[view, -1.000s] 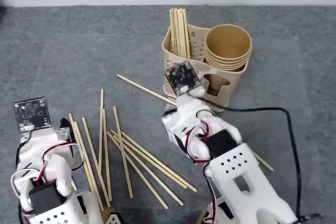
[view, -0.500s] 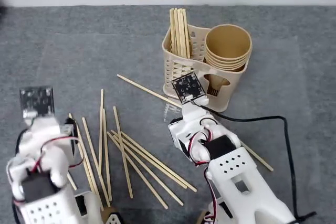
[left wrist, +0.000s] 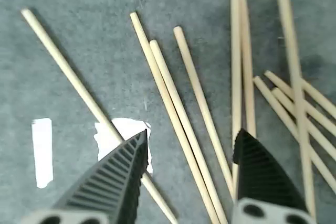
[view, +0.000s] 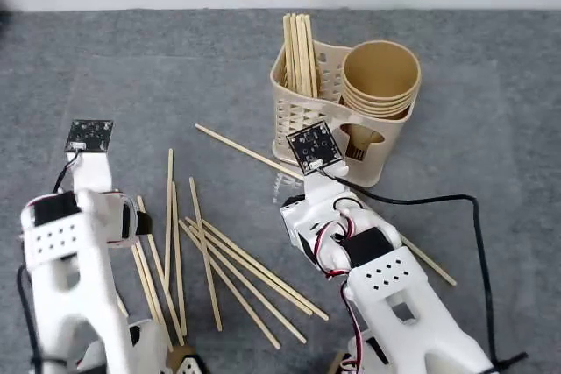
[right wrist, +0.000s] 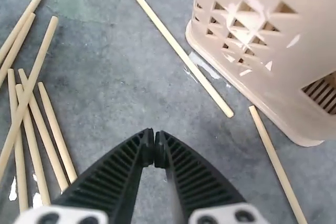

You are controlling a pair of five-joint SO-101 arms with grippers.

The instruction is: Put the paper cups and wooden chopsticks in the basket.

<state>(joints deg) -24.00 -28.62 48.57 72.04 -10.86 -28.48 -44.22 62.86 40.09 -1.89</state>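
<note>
The basket (view: 302, 120) stands on the grey mat (view: 114, 76). In the high view a stack of paper cups (view: 381, 76) sits in its right-hand compartment and a bundle of chopsticks (view: 299, 50) stands upright in its left-hand one. Nearly a dozen loose chopsticks (view: 205, 256) lie scattered flat on the mat between the two arms and well apart from the basket. Two chopsticks run slantwise just beside the basket's lower wall.

The left gripper (left wrist: 191, 140) hangs over the scatter with its claw spread wide and nothing in it. A pair of chopsticks lying side by side (left wrist: 178, 124) passes under the gap, near two white tape marks (left wrist: 42, 150). The right gripper (right wrist: 154, 142) sits low over bare mat near the basket's corner, with its claw pressed together and empty.
</note>
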